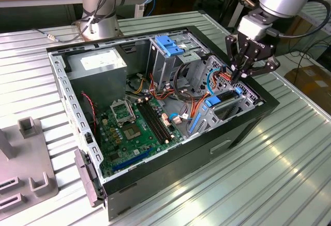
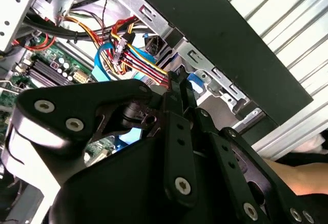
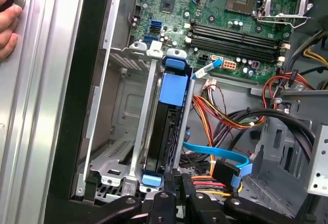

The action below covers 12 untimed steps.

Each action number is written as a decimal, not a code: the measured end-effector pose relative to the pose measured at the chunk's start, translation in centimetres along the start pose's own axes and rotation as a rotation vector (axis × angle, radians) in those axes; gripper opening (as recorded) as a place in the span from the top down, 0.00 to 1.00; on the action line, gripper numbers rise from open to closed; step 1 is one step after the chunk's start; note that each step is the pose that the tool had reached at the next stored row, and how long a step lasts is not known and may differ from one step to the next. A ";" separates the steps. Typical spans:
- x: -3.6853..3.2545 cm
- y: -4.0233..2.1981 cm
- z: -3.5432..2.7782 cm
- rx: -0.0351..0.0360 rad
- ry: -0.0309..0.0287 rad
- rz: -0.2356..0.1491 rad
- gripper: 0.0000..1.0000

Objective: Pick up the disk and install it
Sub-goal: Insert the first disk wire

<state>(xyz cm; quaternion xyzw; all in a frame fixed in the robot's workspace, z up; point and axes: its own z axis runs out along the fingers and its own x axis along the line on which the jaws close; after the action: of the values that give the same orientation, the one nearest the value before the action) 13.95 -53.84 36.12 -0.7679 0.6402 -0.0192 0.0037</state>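
**Desk:** Where is the disk right now?

**Operator:** I have it in the first wrist view. The disk (image 3: 163,126) stands on edge inside the drive bay (image 3: 120,131), down between the bay's metal rails. Its blue bracket (image 3: 171,88) faces the camera, and the end tab sits close to the motherboard (image 3: 225,19).

**Desk:** And the claw?

**Operator:** The gripper (image 1: 241,75) hangs over the corner of the case (image 1: 248,127) on the exterior view's right, pointing down into that bay. In both wrist views the fingers are nearly closed, tips slightly apart. In the first wrist view the gripper (image 3: 178,180) sits right at the near end of the disk, just beside a small blue tab (image 3: 152,179). I can't tell whether the tips touch the bracket or stop just short of it.

**Desk:** Anything crowding it?

**Operator:** Cables. A flat blue cable (image 3: 215,155) runs beside the bay to a black plug, and a bundle of red, yellow and black wires (image 3: 220,119) lies next to it. In the second wrist view the gripper (image 2: 180,83) is just in front of that same bundle.

**Desk:** The rest of the case?

**Operator:** The power supply (image 1: 98,65) is in the far corner. The upright cage (image 1: 168,45) with the blue top stands between it and my arm. The case rests on the ribbed metal table (image 1: 258,184). 1 more thing: a person's hand (image 3: 7,29) is on the table outside the case wall, well apart from the gripper.
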 end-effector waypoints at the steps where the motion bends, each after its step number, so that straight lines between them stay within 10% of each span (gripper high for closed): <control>1: 0.00 0.00 0.02 -0.0004 0.0005 0.015 0.83; 12: 0.11 0.39 0.12 -0.0020 0.0024 0.080 0.83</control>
<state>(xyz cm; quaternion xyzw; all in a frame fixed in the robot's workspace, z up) 13.59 -54.02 35.99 -0.7416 0.6706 -0.0193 0.0029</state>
